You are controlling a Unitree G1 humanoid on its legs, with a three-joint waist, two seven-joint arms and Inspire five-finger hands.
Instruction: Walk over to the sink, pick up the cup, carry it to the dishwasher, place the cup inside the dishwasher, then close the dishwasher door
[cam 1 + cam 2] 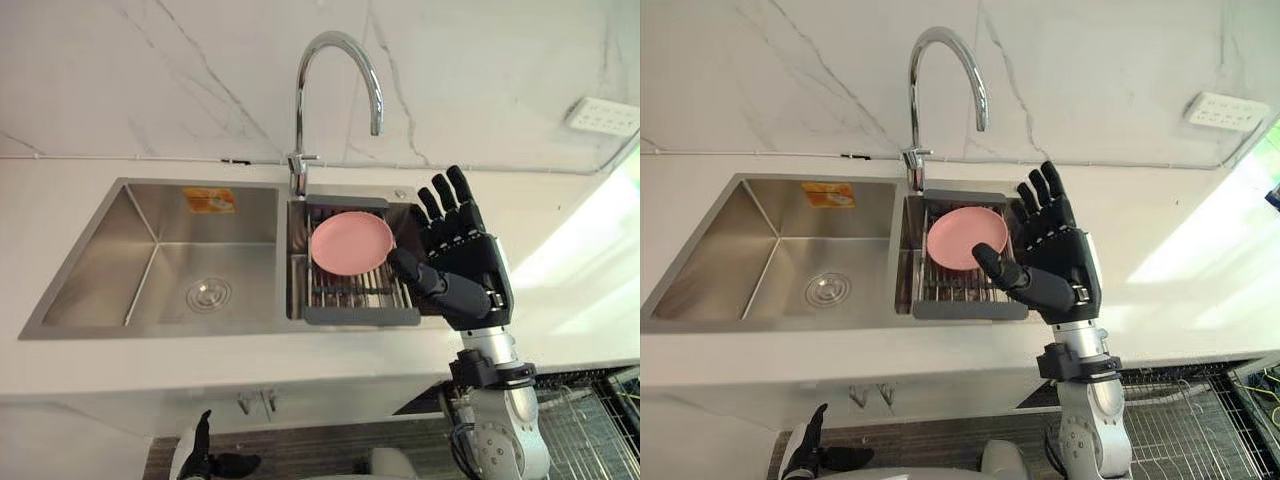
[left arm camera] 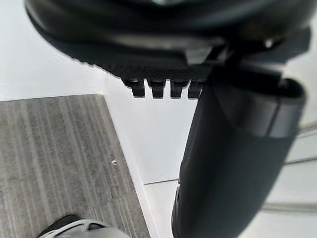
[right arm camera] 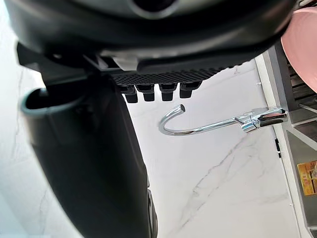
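Right hand [image 1: 465, 265] raised just right of the dish rack [image 1: 362, 316], fingers straight and spread, thumb out toward the pink dish [image 1: 352, 241], gripping nothing. Left hand [image 1: 203, 447] low near the floor, relaxed, empty. In place of a cup, a round pink dish, flat like a plate, lying in the rack at the right end of the sink [image 1: 100, 262], near side of the faucet [image 1: 338, 42]. Likely trouble: shallow rim giving little to pinch, so a slip across the rack bars; a high reach clipping the faucet; a sideways push shifting the rack.
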